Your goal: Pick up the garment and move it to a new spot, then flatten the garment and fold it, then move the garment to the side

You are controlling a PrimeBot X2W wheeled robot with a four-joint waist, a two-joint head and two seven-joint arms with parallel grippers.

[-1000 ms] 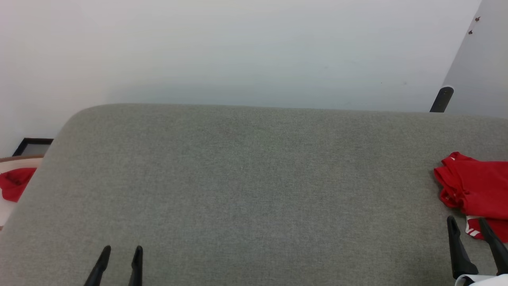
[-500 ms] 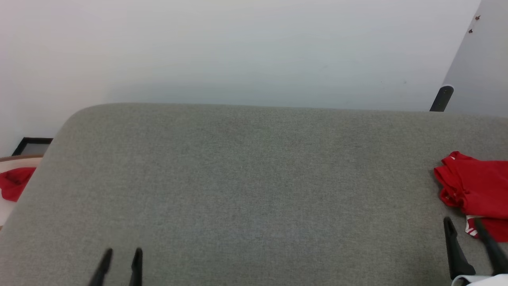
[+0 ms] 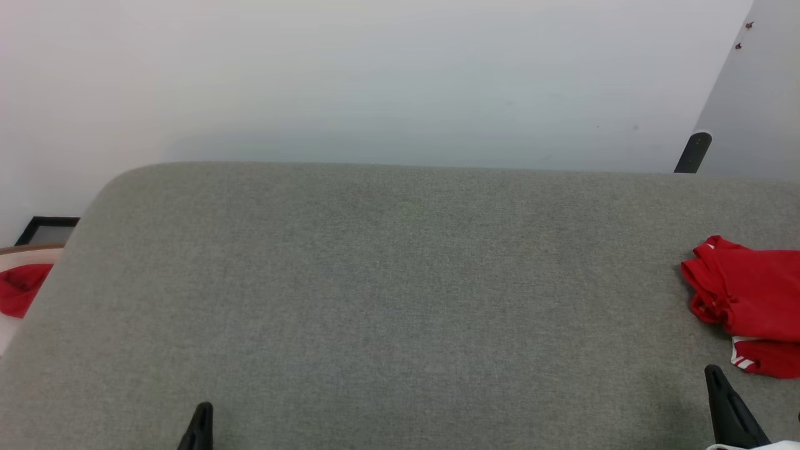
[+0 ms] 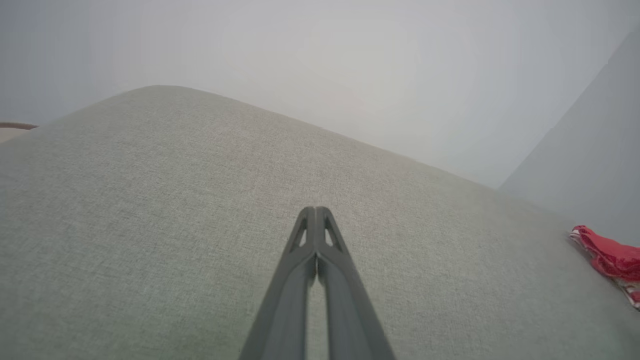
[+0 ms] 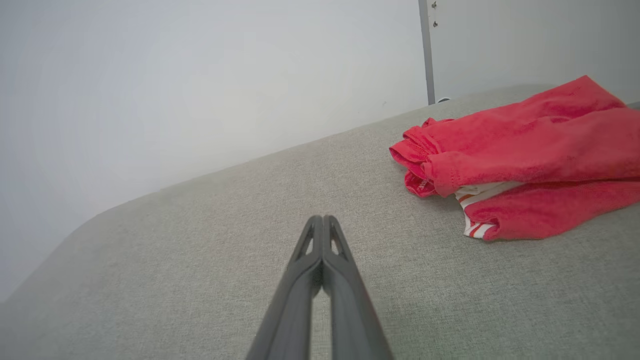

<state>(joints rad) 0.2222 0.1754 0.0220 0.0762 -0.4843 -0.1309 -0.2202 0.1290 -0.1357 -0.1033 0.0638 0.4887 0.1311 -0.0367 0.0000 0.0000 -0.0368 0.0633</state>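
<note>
At the far left, past the edge of the grey fabric surface [image 3: 400, 281], a small plain red cloth bundle [image 3: 22, 289] lies on a pale top [image 3: 7, 331] with a brown rim. A black frame [image 3: 47, 229] sits just behind it at the foot of the white wall [image 3: 375, 75].

The grey fabric surface spreads wide before me, with a rounded far left corner.

My left claw [image 3: 203, 415] pokes up from the bottom edge, left of centre. Seen from its own wrist, my left claw [image 4: 316, 210] is clenched, its two dark fingers pressed tip to tip with nothing between them, over bare grey fabric.

My right claw [image 3: 719, 387] rises at the lower right. From its wrist, my right claw [image 5: 322, 218] is also clenched on nothing, fingers meeting at the tips.

The garment [image 3: 747, 300] lies bunched at the right side of the surface, cut off by the edge of the head view. It is bright red, and a white strip with red stripes shows under its near fold. From the right wrist the garment [image 5: 525, 150] lies ahead and to the right of my fingers, near them but apart. From the left wrist the garment [image 4: 607, 255] is far off at the right edge.

A dark post [image 3: 692, 153] stands behind the surface, at the upper right.
</note>
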